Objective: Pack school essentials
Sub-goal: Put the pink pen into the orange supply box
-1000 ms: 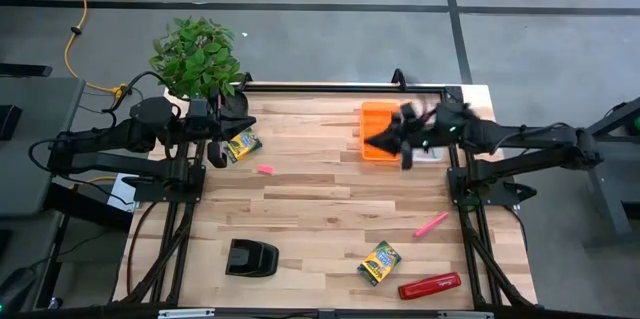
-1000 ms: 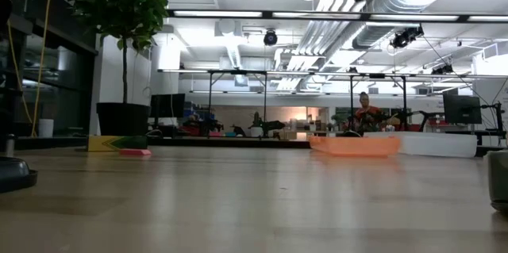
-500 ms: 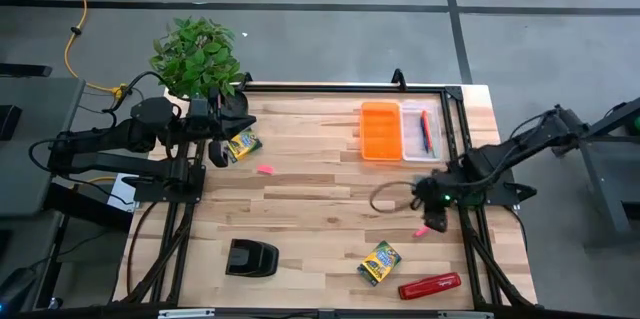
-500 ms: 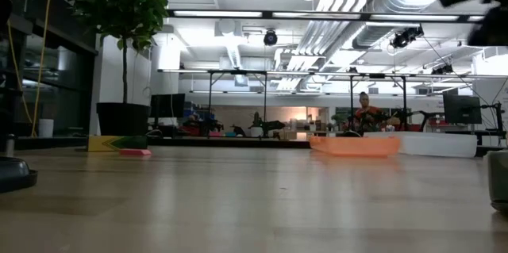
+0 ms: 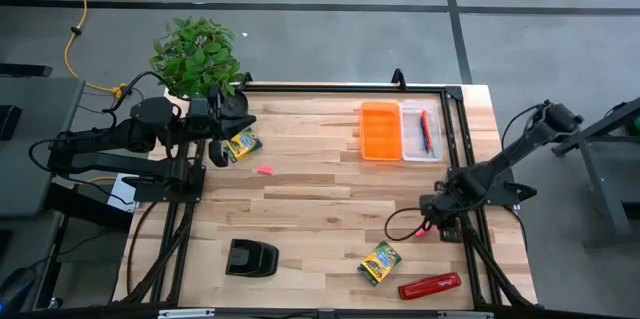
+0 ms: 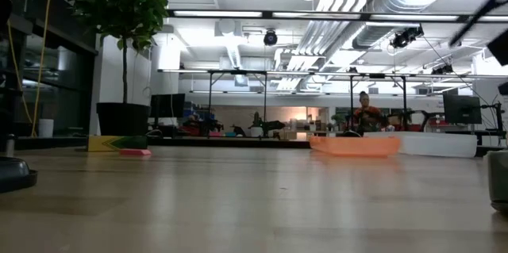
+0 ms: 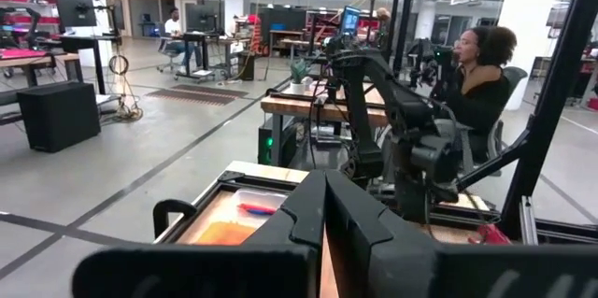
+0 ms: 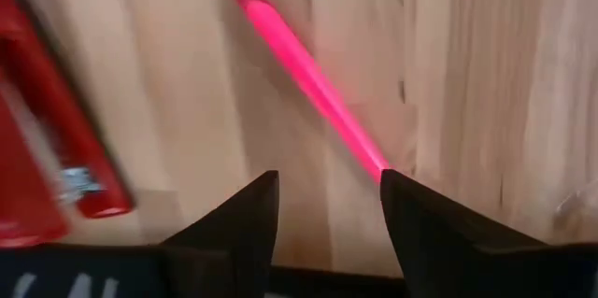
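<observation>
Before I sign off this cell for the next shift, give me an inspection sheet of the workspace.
Surface: wooden table, no spills seen.
Job's things: pink pen lies under the right gripper; crayon box near the front; second crayon box by the left gripper; pink eraser mid-left; orange tray and clear tray at the back, pens in the clear one.
Clutter: red stapler; black block.
Grippers: right gripper open, low over the pink pen; left gripper shut, waiting at back left.
Cables: yellow cable on the floor.
Surroundings: plant at the back-left corner; a seated person beyond the table.
</observation>
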{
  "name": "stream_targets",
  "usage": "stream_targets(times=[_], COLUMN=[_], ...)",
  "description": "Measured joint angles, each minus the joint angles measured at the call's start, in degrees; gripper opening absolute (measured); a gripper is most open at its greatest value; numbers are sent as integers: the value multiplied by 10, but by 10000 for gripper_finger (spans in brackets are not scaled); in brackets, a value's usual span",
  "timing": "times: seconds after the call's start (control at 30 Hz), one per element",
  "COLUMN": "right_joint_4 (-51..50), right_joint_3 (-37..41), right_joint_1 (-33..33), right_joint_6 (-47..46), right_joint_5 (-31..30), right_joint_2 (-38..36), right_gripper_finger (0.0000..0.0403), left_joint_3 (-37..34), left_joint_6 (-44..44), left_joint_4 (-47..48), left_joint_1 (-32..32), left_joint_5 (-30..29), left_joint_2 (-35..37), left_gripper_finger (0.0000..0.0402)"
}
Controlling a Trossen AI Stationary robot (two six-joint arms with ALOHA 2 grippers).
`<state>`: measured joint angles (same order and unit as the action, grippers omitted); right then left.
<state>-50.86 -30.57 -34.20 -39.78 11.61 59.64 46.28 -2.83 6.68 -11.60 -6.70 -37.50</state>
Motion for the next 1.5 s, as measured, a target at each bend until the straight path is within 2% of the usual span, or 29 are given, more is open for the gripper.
stream_targets(times=[0.27,0.57,0.97,1.17,1.3,1.5], right_joint_4=[33,53,87,82,80,73], right_joint_3=[54,57,53,54,54,55], right_joint_1=[0,0,0,0,0,0], right_joint_6=[-2,49,66,66,33,-28], right_joint_5=[-19,-45,-45,-51,-66,-82], right_joint_2=[0,1,82,87,88,89], right_gripper_finger=[181,181,181,179,152,58], left_joint_3=[0,0,0,0,0,0], left_joint_6=[-2,-15,-15,-15,-15,-15], left_joint_4=[0,0,0,0,0,0], left_joint_1=[0,0,0,0,0,0], left_joint_5=[-20,-23,-24,-25,-25,-25], left_joint_2=[0,0,0,0,0,0], left_gripper_finger=[0,0,0,0,0,0])
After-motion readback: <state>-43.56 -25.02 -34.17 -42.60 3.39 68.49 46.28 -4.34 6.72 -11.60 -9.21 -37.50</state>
